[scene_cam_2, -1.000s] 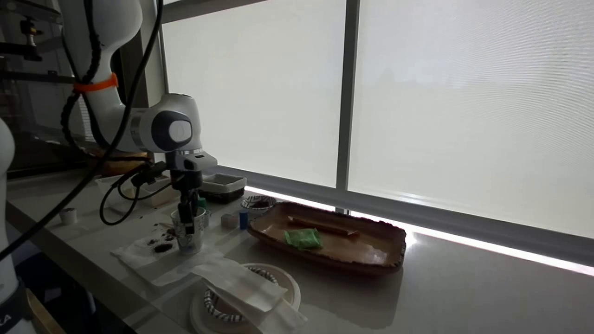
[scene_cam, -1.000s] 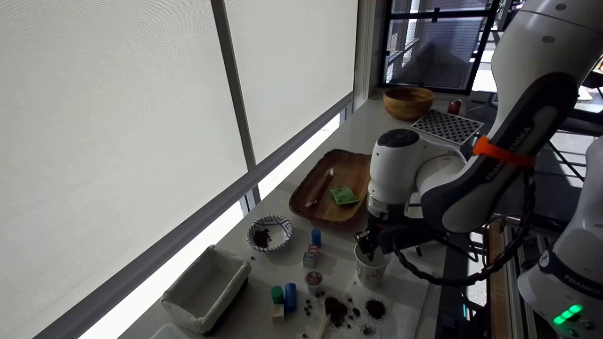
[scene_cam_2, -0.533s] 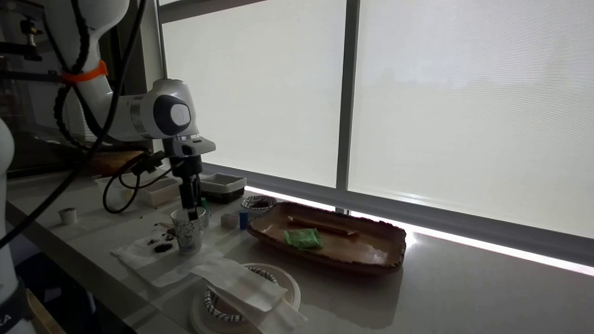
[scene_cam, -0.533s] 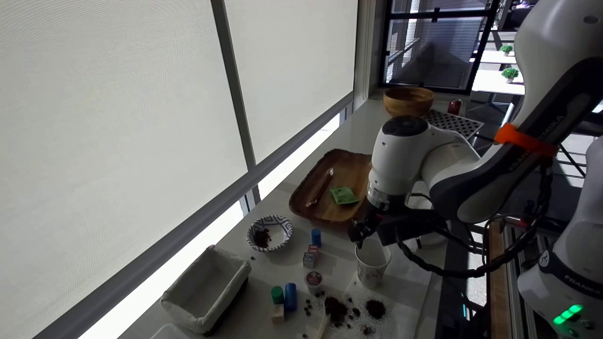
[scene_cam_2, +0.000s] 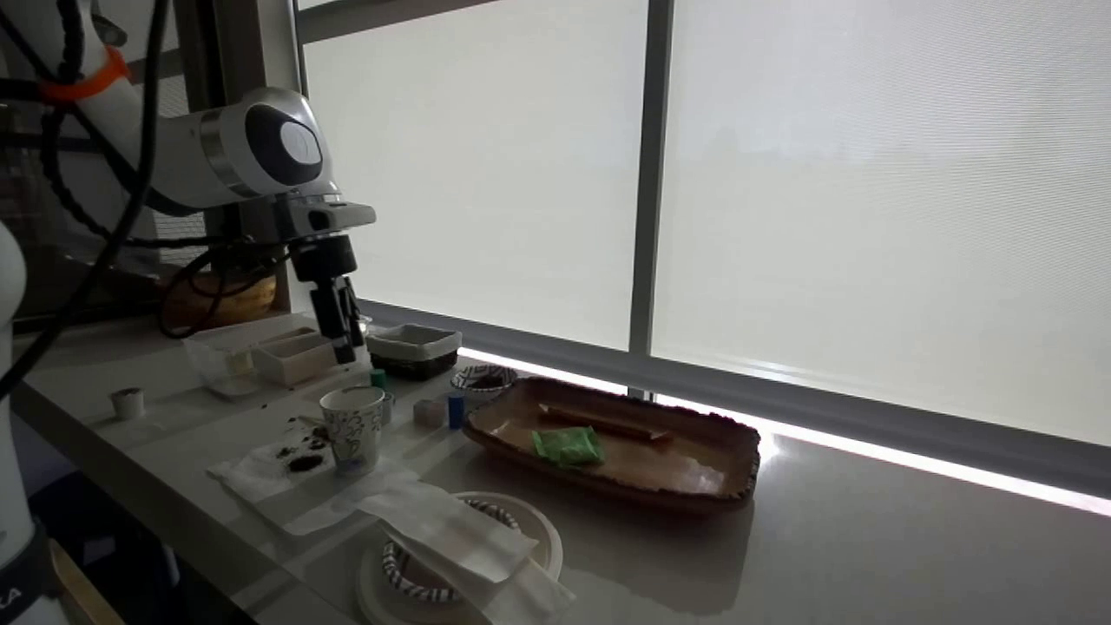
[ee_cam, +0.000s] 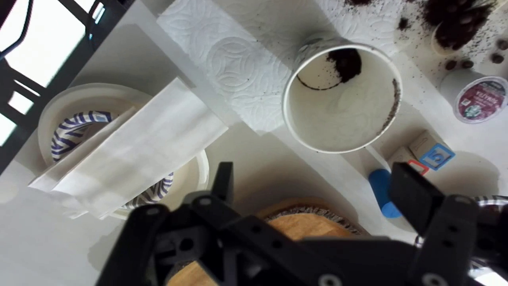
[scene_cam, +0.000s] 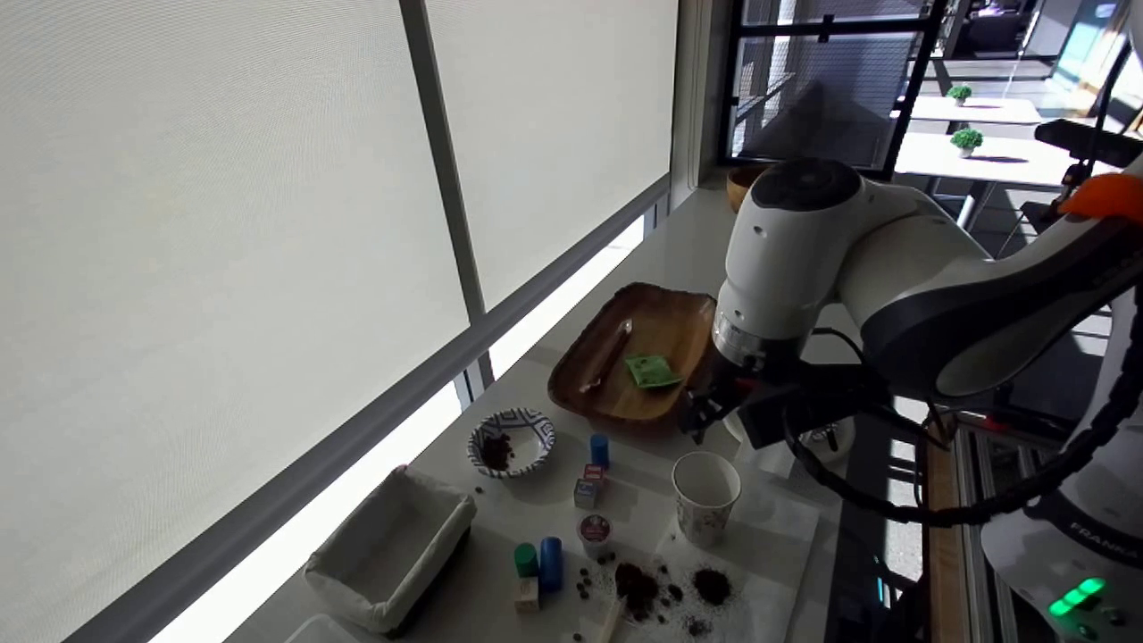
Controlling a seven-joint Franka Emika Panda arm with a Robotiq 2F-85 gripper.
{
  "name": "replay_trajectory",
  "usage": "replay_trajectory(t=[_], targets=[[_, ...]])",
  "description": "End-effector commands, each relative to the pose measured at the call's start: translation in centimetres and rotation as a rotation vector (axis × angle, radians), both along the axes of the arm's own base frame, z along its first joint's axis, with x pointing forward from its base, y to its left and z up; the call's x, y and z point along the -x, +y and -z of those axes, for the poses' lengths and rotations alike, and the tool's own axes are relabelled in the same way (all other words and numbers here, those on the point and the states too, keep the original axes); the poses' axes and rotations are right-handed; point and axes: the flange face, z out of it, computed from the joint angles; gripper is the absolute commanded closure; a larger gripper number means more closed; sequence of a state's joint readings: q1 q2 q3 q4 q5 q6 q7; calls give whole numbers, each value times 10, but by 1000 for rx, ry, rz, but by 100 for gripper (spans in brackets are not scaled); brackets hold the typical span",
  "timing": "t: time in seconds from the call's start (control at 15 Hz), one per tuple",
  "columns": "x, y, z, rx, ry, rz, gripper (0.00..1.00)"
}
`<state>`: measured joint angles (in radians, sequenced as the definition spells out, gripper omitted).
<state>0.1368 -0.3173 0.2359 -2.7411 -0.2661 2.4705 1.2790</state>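
The jaws stand spread wide in the air, well above the rim of a white paper cup with a printed pattern (scene_cam: 704, 511) and apart from it. That cup is upright on a white embossed paper towel (ee_cam: 234, 67) near the robot-side edge of the surface (scene_cam_2: 868, 538), with dark brown powder (ee_cam: 349, 65) on its floor (a brown smear (ee_cam: 395, 99) also clings inside the rim). Between it and the window-side edge are a small blue cylinder (ee_cam: 381, 190), two small wooden blocks (ee_cam: 430, 151) and a blue-and-white patterned bowl (scene_cam: 531, 442). A long brown wooden tray (scene_cam_2: 677, 473) with a rough, dark rim holds a flat green packet (scene_cam_2: 568, 445); a rectangular pale-lined bin (scene_cam: 379, 545) sits along the same window-side edge.
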Motion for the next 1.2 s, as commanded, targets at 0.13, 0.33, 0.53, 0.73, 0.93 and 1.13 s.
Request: replay_trajectory(t=[0.13,0.33,0.53,0.73,0.93,1.13], targets=[[12,30,-14,-89,-25,-63,0],[11,58,-2,-161,20,-118,0],[8,86,8,-212,66,-172,0],[-3,109,18,-245,100,-194,0],[-23,128,42,-245,155,-160,0],[-19,124,40,-229,151,-153,0]])
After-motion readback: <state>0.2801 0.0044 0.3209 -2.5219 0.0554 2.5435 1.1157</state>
